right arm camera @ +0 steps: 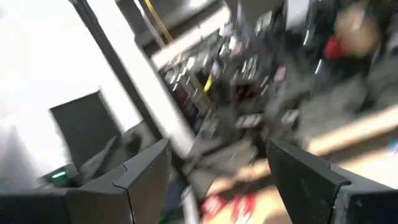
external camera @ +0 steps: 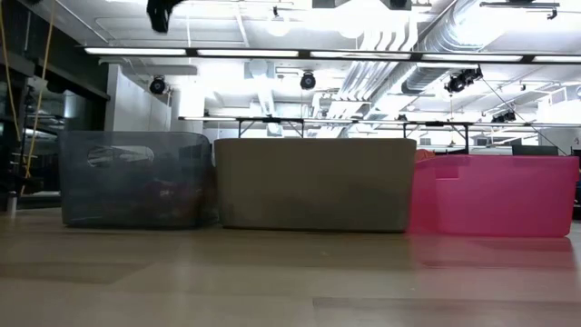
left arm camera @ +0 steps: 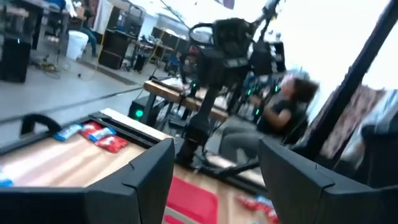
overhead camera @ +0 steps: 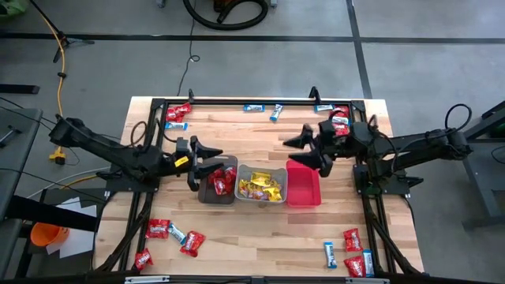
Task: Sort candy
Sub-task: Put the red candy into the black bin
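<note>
Red and blue-and-white candy lies in groups on the table: far left (overhead camera: 177, 114), far edge (overhead camera: 264, 110), far right (overhead camera: 339, 118), near left (overhead camera: 170, 235) and near right (overhead camera: 353, 251). Red candy (overhead camera: 221, 182) sits in the brown bin (overhead camera: 207, 193) and yellow candy (overhead camera: 261, 188) in the grey bin (overhead camera: 261, 200). My left gripper (overhead camera: 213, 159) (left arm camera: 214, 180) hovers open at the brown bin's far left corner, holding nothing. My right gripper (overhead camera: 306, 153) (right arm camera: 217, 180) hovers open over the pink bin's (overhead camera: 303, 185) far edge, also holding nothing.
The three bins stand side by side at the table's middle, seen in the low view as dark grey (external camera: 136, 180), beige (external camera: 313, 184) and pink (external camera: 495, 195). A black frame (overhead camera: 252, 100) borders the table. A seated person (left arm camera: 280, 112) shows beyond the table in the left wrist view.
</note>
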Robot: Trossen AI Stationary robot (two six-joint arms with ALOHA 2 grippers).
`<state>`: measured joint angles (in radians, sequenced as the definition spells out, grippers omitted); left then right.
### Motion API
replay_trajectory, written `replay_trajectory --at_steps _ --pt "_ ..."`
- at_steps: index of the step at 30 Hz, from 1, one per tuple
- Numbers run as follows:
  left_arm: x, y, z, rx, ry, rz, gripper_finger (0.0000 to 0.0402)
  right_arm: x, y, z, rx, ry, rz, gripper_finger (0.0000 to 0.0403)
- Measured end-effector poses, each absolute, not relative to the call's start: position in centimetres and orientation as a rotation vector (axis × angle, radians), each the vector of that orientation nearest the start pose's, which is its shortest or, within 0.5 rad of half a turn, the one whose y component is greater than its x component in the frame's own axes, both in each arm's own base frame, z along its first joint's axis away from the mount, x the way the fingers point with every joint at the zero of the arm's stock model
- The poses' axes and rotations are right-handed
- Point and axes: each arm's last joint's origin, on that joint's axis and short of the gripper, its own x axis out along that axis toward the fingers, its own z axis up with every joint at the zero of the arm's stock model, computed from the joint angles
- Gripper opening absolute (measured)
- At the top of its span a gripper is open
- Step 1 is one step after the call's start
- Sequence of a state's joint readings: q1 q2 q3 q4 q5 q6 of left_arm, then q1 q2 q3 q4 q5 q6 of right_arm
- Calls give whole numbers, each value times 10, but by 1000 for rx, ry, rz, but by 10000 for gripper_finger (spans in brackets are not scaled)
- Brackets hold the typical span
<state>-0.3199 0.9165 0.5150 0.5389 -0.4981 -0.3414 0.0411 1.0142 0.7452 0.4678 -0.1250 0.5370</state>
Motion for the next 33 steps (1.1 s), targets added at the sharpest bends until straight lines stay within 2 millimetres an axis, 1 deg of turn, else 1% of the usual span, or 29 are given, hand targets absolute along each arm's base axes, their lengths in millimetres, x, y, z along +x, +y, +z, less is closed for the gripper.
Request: replay_trajectory --at_steps 2,4,7,10,13,15,17,19,22,24,26,33 --pt "193 -49 275 -456 -171 163 218 228 17 332 629 -49 256 261" --pt "192 -49 270 -493 -170 169 218 227 25 322 746 93 269 261" --pt "192 -49 269 -500 -158 170 218 222 47 302 932 384 313 261" --pt "192 -49 269 -483 -159 171 218 207 77 284 1086 709 329 261" --pt "192 -48 269 -463 -158 183 218 185 107 270 1162 988 287 261" --pt "192 -48 269 -457 -158 192 218 169 123 259 1163 1136 192 261" --pt "192 -48 269 -459 -159 193 218 154 136 247 1157 1257 50 261" --pt "192 -48 269 -466 -160 192 218 142 147 234 1139 1375 -99 261" --pt "192 -48 269 -468 -162 190 218 126 156 213 1076 1533 -305 261" --pt "192 -48 269 -468 -162 190 218 122 161 201 1046 1596 -396 261" --pt "192 -48 269 -468 -162 190 218 123 164 191 1026 1625 -460 261" --pt "192 -48 269 -470 -162 189 218 129 174 161 946 1709 -587 261"
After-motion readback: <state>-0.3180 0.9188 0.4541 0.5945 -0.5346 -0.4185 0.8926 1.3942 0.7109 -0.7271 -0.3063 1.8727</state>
